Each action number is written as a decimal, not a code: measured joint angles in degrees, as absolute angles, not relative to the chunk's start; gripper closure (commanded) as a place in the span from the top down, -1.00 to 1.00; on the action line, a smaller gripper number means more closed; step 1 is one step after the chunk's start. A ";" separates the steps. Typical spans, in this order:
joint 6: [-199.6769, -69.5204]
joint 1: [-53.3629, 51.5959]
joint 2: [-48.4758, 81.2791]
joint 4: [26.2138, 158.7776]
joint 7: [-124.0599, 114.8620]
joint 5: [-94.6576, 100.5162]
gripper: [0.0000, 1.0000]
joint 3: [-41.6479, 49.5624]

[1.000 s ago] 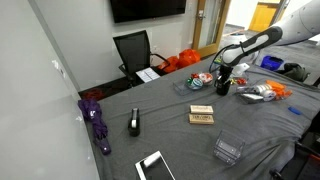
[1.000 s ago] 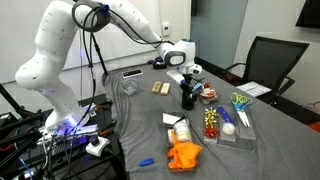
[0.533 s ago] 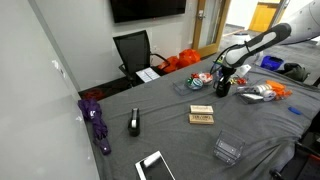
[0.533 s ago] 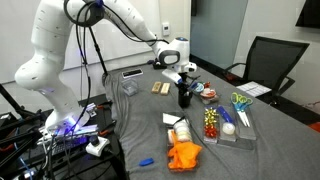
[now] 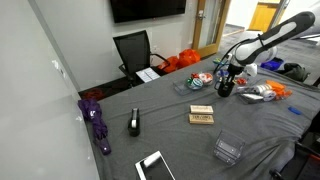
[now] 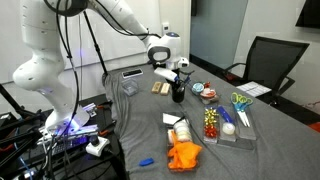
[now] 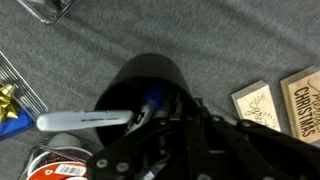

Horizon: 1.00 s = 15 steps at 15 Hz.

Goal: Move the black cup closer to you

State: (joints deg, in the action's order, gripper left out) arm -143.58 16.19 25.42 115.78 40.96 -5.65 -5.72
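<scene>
The black cup (image 6: pixel 178 93) is held upright just above the grey-clothed table (image 6: pixel 140 125), directly under the end effector (image 6: pixel 176 84), which looks clenched on its rim. In the wrist view one finger seems to sit inside the black cup (image 7: pixel 150 80) and one outside, though the dark fingers merge with the dark wall. The cup looks rigid, smooth and probably light, so a rim pinch should hold, but a slick wall could twist in the grip. It is not empty: a silver pen (image 7: pixel 85 121) leans out over the rim and a blue-tipped item (image 7: pixel 150 102) stands inside. These make it top-heavy and liable to spill if tilted, so it is better kept vertical and moved low. Two flat wooden boxes (image 7: pixel 300 95) lie just beside the cup, on what appears to be the robot's side in an exterior view (image 6: pixel 160 88), and look like the main obstacle. A spool of ribbon (image 6: pixel 205 92) sits near on the far side, with a tray of small coloured items (image 6: pixel 225 122) beyond. The clear plastic tray (image 5: pixel 228 151) and the narrow black device (image 5: pixel 134 123) lie well apart.
</scene>
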 measured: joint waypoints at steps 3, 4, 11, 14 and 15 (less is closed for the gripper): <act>-143.54 18.05 21.59 120.26 52.03 -8.99 -0.97 -6.33; -143.47 18.64 20.37 121.70 56.01 -10.26 -0.97 -6.35; -141.71 20.69 11.39 131.79 81.71 -14.58 -0.97 -2.93; -141.06 20.53 7.94 136.27 90.49 -14.53 -0.97 -0.03; -141.05 20.39 7.02 137.66 92.94 -14.43 -0.97 0.96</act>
